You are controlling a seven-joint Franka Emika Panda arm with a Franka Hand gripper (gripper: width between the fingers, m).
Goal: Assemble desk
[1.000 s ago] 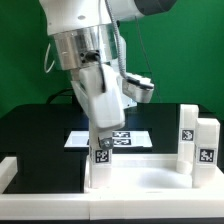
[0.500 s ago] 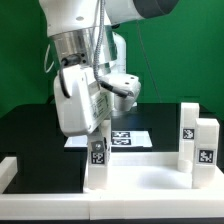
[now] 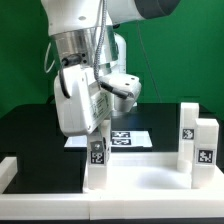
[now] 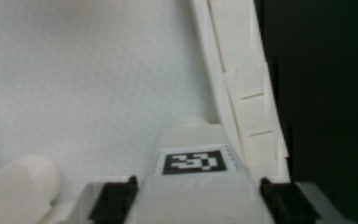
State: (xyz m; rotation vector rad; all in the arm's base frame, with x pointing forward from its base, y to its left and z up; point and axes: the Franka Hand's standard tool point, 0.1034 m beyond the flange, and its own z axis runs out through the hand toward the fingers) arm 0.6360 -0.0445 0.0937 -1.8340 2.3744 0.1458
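The white desk tabletop (image 3: 150,185) lies rim-up at the front of the black table. One white tagged leg (image 3: 98,160) stands upright at its corner on the exterior view's left. My gripper (image 3: 98,138) comes down onto the top of this leg. In the wrist view the leg (image 4: 197,155) with its tag fills the gap between my dark fingers (image 4: 114,201), with the tabletop (image 4: 87,80) and its rim (image 4: 240,70) below. My gripper (image 4: 194,202) is shut on the leg. Two more tagged legs (image 3: 188,132) (image 3: 206,148) stand on the exterior view's right.
The marker board (image 3: 132,137) lies flat on the black table behind the tabletop. A white rail end (image 3: 8,170) shows at the exterior view's left edge. A blurred rounded white shape (image 4: 16,192) sits beside my finger in the wrist view.
A second ago my wrist stood turned another way; it has rotated about the upright leg. In the last half second nothing has visibly moved.
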